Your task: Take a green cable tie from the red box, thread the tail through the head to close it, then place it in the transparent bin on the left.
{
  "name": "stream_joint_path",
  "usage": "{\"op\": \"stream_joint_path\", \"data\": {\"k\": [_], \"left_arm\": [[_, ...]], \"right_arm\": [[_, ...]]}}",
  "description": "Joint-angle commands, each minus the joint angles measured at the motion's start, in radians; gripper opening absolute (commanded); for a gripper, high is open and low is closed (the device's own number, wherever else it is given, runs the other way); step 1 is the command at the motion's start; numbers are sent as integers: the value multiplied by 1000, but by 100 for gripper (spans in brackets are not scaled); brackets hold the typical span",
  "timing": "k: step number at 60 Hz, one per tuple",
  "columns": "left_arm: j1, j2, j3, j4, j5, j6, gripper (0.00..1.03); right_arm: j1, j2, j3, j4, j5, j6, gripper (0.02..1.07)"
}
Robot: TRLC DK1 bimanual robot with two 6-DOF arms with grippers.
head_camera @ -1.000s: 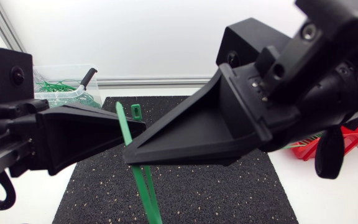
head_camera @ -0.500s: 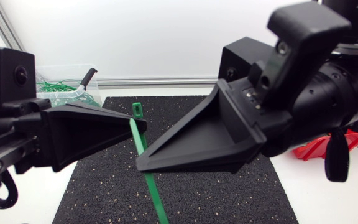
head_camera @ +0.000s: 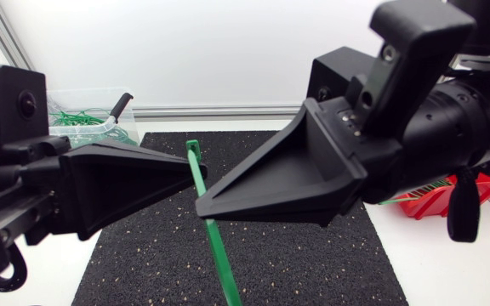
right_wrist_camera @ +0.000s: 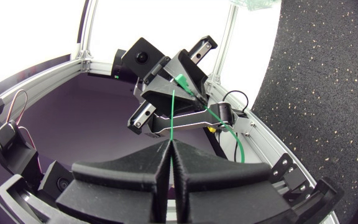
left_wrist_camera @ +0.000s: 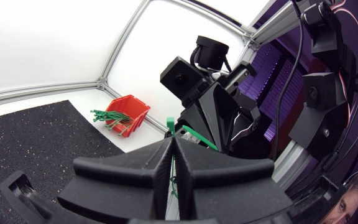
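Holding the green cable tie (head_camera: 220, 255) above the mat (head_camera: 296, 263), both clamp it: left end effector (head_camera: 196, 174) near the head, right end effector (head_camera: 201, 206) just below, probably steadying for threading. Transparent bin (head_camera: 83, 119) sits at ten o'clock.

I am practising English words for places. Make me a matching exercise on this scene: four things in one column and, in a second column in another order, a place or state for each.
Things:
1. green cable tie
2. red box
3. transparent bin
4. black mat

Places or states:
A. at the far left of the table, green ties inside
B. gripped by the left hand and the right hand
C. at the right side of the table, green ties inside
D. flat on the table, under both hands

Pairs: 1-B, 2-C, 3-A, 4-D.
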Motion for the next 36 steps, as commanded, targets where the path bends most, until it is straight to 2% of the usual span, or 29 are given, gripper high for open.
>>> {"op": "stream_joint_path", "data": {"k": [1, 36], "left_arm": [[-14, -8, -16, 15, -16, 13, 5], [-42, -19, -27, 18, -39, 18, 5]], "right_arm": [[-7, -3, -17, -5, -7, 27, 8], [-33, 31, -30, 13, -10, 27, 8]]}}
